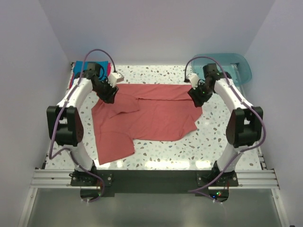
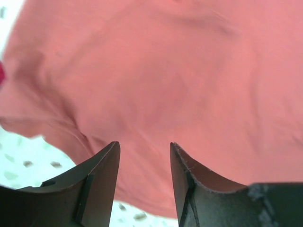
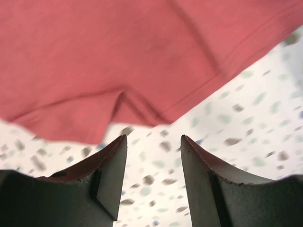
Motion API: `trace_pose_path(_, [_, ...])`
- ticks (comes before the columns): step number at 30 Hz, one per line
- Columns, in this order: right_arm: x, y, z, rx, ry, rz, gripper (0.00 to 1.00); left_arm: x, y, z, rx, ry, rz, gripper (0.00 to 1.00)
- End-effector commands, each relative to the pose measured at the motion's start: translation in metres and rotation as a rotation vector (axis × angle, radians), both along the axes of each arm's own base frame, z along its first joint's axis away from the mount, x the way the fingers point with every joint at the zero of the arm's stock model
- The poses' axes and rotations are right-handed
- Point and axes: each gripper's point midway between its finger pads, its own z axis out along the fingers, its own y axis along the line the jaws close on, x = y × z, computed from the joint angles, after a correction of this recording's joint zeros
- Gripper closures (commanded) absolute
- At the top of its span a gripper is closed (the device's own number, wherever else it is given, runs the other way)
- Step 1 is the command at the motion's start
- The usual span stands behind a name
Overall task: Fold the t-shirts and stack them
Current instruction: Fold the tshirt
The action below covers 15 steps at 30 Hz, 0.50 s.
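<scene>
From above, the salmon-red shirt (image 1: 156,113) lies rumpled across the middle of the table (image 1: 213,151). The left fingers (image 1: 108,93) are at its 10 o'clock corner and the right fingers (image 1: 199,94) at its 2 o'clock corner. The blue shirt (image 1: 78,67) and the crimson-pink shirt (image 1: 72,81) sit beyond at 11.

Left wrist: the fingers are parted and empty over cloth; drop low and pinch the hem cleanly.

Right wrist: the fingers are parted over bare table, with the hem just ahead at 12; reach forward before pinching. Open room lies toward 6 o'clock, while the teal tub (image 1: 236,66) crowds 1 o'clock.
</scene>
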Motion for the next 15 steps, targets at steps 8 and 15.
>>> trace_pose_path(8, [-0.095, -0.009, -0.052, 0.009, 0.222, -0.188, 0.48, -0.110, -0.012, 0.011, -0.129, 0.085, -0.174, 0.47])
trace_pose_path(15, [-0.100, -0.007, -0.078, 0.022, 0.253, -0.228, 0.48, -0.124, -0.005, 0.006, -0.097, 0.079, -0.149, 0.47])
